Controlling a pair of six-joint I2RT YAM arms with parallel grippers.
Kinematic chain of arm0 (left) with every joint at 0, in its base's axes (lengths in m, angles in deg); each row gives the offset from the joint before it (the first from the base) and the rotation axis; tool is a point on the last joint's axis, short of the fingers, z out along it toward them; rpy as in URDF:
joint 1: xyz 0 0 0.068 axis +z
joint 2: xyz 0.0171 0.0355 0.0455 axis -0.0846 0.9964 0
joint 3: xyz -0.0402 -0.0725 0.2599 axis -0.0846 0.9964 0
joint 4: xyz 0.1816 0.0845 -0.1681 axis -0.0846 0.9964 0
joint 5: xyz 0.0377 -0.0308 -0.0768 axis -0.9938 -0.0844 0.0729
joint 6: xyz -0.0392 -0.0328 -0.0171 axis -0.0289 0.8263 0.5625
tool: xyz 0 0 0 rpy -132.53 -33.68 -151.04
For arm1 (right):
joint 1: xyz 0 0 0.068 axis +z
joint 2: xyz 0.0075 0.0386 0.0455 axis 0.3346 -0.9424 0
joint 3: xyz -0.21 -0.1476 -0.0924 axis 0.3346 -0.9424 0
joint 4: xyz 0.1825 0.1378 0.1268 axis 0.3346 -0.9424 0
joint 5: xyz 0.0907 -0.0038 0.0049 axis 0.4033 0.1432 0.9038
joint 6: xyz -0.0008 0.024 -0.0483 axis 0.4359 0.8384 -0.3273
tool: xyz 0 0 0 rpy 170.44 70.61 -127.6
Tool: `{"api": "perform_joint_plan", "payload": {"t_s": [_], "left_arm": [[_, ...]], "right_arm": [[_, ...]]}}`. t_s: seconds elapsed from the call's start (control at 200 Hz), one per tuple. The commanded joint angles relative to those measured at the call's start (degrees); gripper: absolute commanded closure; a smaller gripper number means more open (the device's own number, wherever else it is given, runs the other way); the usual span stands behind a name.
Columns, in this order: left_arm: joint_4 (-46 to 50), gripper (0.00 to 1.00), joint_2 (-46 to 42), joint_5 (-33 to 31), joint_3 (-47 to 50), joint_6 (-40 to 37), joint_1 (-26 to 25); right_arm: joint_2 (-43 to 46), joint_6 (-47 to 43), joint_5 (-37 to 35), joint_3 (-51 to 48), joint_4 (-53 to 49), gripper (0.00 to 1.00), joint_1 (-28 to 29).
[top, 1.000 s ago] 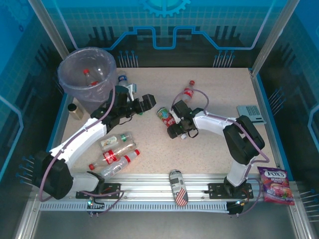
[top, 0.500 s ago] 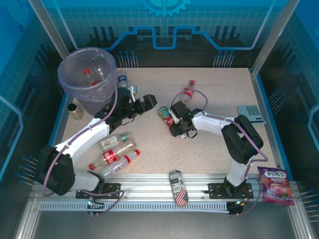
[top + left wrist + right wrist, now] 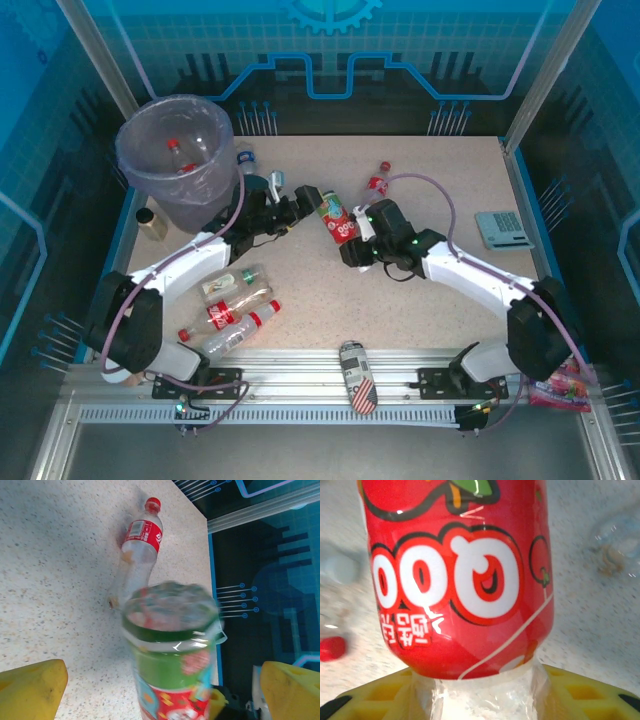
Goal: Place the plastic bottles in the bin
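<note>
Gripping the bottle [image 3: 339,220], right hand [image 3: 352,238] — left hand [image 3: 303,203] spread, its camera catching green.

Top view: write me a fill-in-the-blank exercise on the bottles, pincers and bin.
1. The bottle in the right pincer has a red and ____ label.
2. The left pincer has its jaws wide ____.
3. On the table, the bin stands in the far ____ corner.
Missing: green; open; left.
</note>
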Motion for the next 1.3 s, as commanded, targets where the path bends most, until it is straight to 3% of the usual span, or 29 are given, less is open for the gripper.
{"api": "perform_joint_plan", "payload": {"t_s": [0.0, 0.395, 0.52, 0.72, 0.79, 0.83, 0.971, 1.071, 1.296], "left_arm": [[-6.02, 0.01, 1.36, 3.31, -0.78, 3.52, -0.23], [-10.18, 0.05, 3.73, 3.84, 0.1, 6.07, -0.78], [-10.46, 0.15, 4.42, 3.64, -0.24, 6.08, -0.8], [-10.31, 0.41, 5.03, 3.37, -0.23, 6.15, -0.78], [-10.17, 0.44, 4.9, 3.29, -0.3, 6.02, -0.78], [-9.93, 0.45, 4.85, 3.19, -0.39, 5.86, -0.76], [-9.05, 0.45, 4.9, 2.95, -0.98, 5.32, -0.8], [-8.65, 0.46, 5.21, 3.0, -1.52, 4.96, -0.75], [-1.54, 0.51, 4.95, 1.45, -7.16, -1.55, -0.75]], "right_arm": [[1.74, 6.08, 6.29, -4.03, 11.85, 0.58, 0.05], [-0.98, 6.45, 11.09, -3.02, 13.77, 0.57, 0.92], [-1.53, 6.38, 11.07, -3.07, 13.55, 0.56, 1.1], [-2.26, 6.29, 11.27, -3.05, 13.08, 0.55, 1.12], [-2.43, 5.94, 11.14, -1.36, 12.6, 0.53, 1.12], [-2.52, 5.72, 11.08, -1.18, 12.26, 0.5, 1.12], [-2.01, 4.09, 10.76, -0.45, 10.31, 0.14, 0.99], [-0.73, 2.55, 10.18, 0.19, 7.86, 0.01, 0.35], [5.25, 0.07, 9.58, -1.07, 4.48, 0.0, -3.45]]}}
